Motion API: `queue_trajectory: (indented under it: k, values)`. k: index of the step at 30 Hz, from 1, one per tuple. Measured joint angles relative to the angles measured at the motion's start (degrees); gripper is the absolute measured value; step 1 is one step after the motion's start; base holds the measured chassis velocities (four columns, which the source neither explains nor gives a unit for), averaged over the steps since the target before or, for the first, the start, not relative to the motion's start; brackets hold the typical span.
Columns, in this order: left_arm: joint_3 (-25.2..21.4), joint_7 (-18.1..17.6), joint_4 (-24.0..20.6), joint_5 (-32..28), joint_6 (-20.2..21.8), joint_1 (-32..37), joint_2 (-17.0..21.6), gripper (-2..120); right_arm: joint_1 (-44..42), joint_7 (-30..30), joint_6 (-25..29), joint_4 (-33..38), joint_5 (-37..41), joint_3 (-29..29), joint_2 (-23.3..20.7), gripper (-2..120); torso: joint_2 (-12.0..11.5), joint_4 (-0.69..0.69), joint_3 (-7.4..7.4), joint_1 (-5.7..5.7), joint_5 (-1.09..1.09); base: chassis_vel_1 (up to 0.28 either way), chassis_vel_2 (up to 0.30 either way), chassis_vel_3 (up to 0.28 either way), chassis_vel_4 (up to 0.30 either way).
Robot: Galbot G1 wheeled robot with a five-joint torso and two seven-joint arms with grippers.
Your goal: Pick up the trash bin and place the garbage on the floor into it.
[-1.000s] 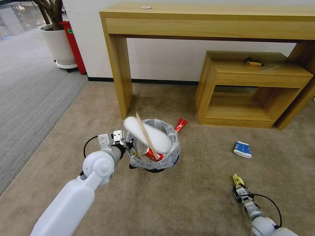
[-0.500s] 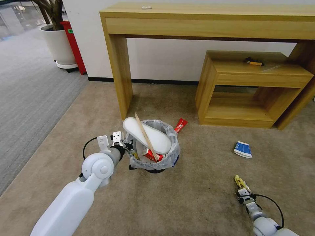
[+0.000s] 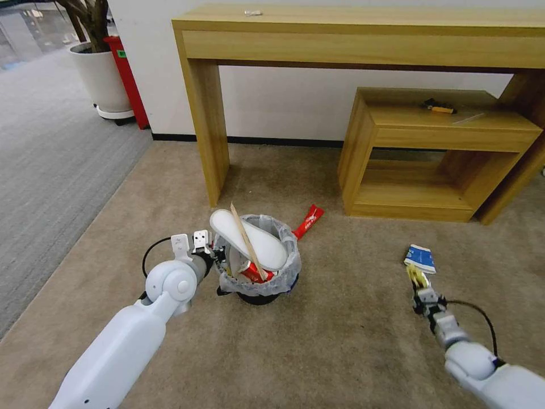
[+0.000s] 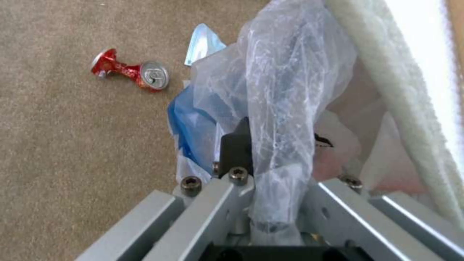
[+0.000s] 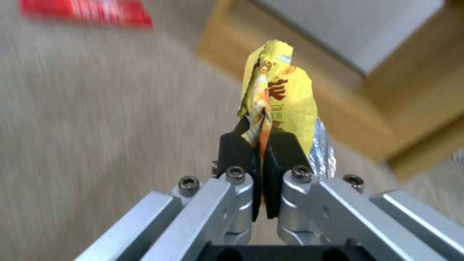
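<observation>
- Left gripper (image 3: 214,248) clamped at the rim of the bin (image 3: 258,281), jaws pinching only the plastic bag (image 4: 285,83), as the left wrist view shows; bin on the floor (image 3: 340,341), just in front of the tall bench leg.
- Right gripper (image 5: 261,143) raised over the floor well to the bin's right, jaws pressed together on the yellow wrapper (image 5: 280,94), just short of the blue-white carton (image 3: 420,258).
- Step in hand, by judgement: carrying the wrapper across to the bin and dropping it in.
- Worth doing: keeping the pinch firm on the thin foil until directly above the opening, since a light wrapper drifts.
- Bin mouth crowded: white slipper (image 3: 250,238) lying across the rim, wooden stick (image 3: 244,238) jutting up. Best aimed at the free gap on the side nearest the right arm, approached from above rather than sideways, to avoid knocking either out.
- Steady left hold needed so the bin does not tip.
- Still on the floor: red wrapper (image 3: 307,218) behind the bin, the carton, a crushed red can (image 4: 133,70).
</observation>
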Motion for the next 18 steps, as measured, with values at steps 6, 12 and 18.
queue_trajectory:
  k: [6, 12, 18]
  values:
    - [0.7, 0.0, 0.5, -0.1, 0.2, -0.7, -0.1, 0, 2.7, 1.2, -2.4, 9.4, 2.5, -0.1, -3.3, 2, 0.0, 0.01, 0.0, 0.0, 0.0, 0.0, 0.0, 0.0, 0.0]
    - [1.8, 0.0, 1.8, -0.1, 0.4, -1.9, 0.0, 0, 12.5, 3.0, -5.6, 23.3, 8.9, -6.2, -7.0, 2, 0.0, -0.01, -0.01, 0.0, -0.02, 0.0, 0.0, 0.0, 0.0]
    - [2.3, 0.0, 2.4, -0.4, 0.5, -3.1, -0.1, 0, 23.9, 3.9, -5.8, 26.9, 14.0, -15.9, -5.7, 2, 0.0, 0.0, 0.0, 0.0, -0.03, 0.0, 0.0, 0.0, 0.0]
